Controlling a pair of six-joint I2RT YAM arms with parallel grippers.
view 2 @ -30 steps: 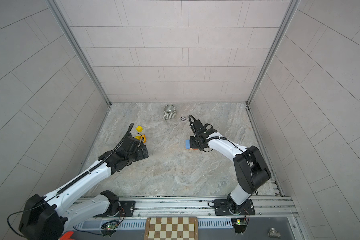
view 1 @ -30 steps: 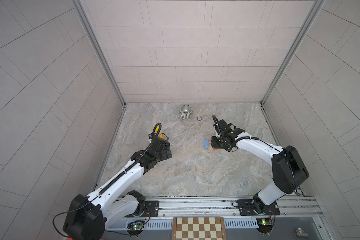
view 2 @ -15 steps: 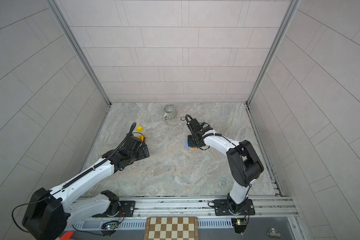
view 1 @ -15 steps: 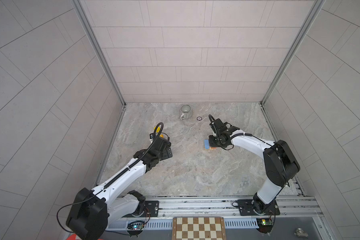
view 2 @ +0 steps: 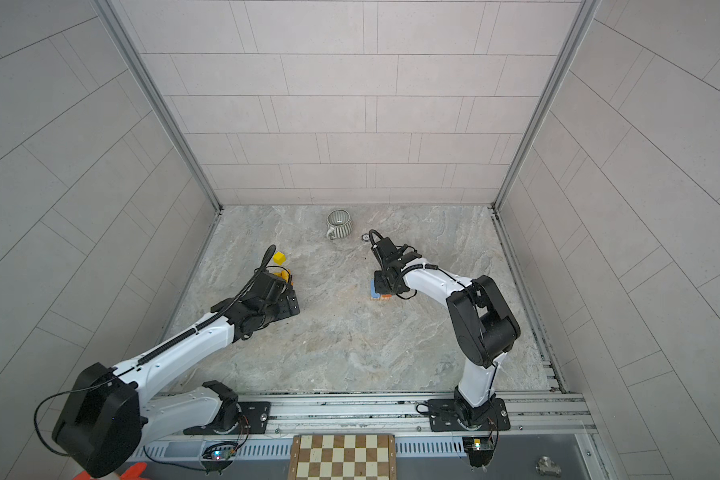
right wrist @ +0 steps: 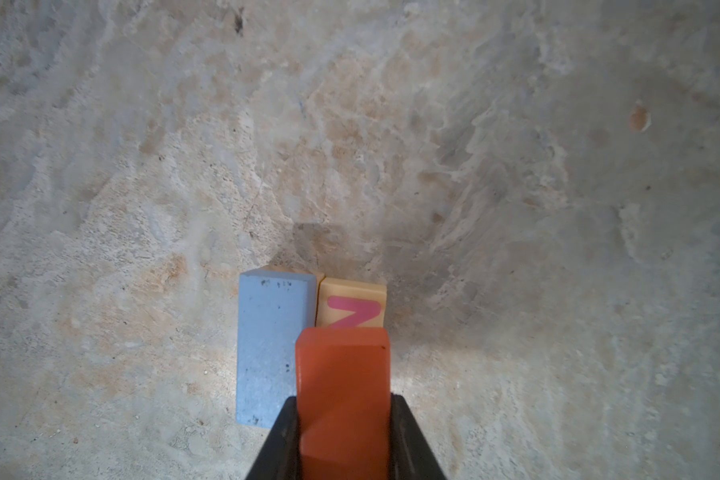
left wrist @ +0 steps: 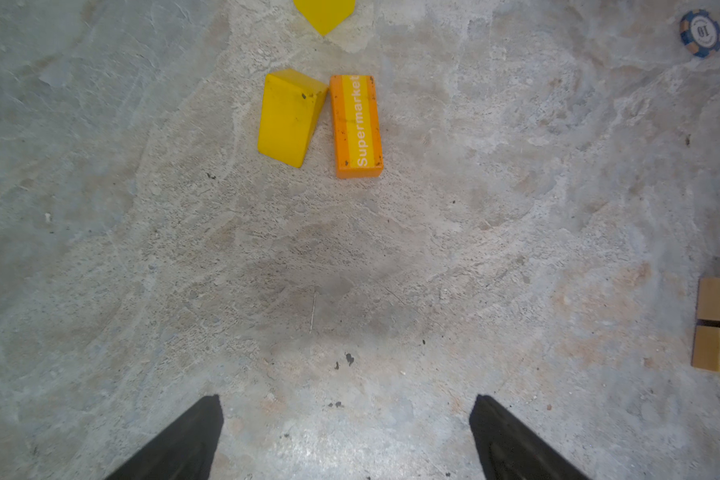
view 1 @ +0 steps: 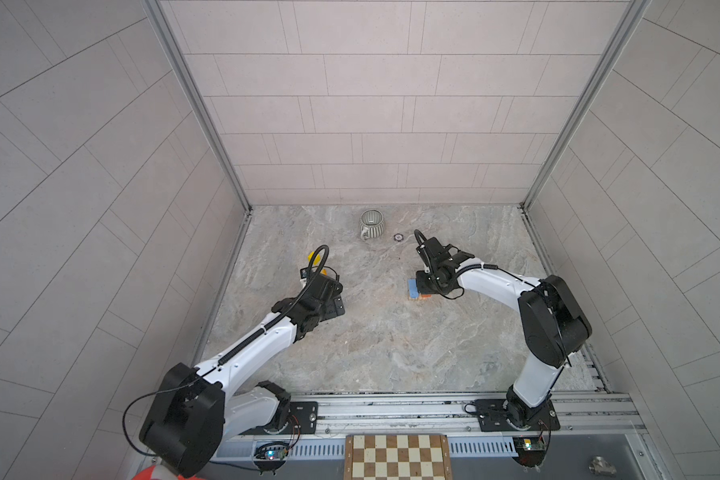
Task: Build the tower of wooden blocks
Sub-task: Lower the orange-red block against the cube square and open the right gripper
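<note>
Two grippers show: your left gripper (left wrist: 346, 415) stands wide and empty; your right gripper (right wrist: 344, 409) clamps an orange-red wooden block (right wrist: 341, 370) over the blue rectangular block (right wrist: 267, 349) and pink-lettered natural-wood cube (right wrist: 352, 309). The orange rectangular block (left wrist: 357, 124) reads "Supermarket"; the blue poker chip (left wrist: 700, 32), "10".

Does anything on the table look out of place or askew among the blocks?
A blue poker chip lies near the grey cup; it is no building block. The yellow block lies at an angle to the orange Supermarket block beside it, not parallel.
</note>
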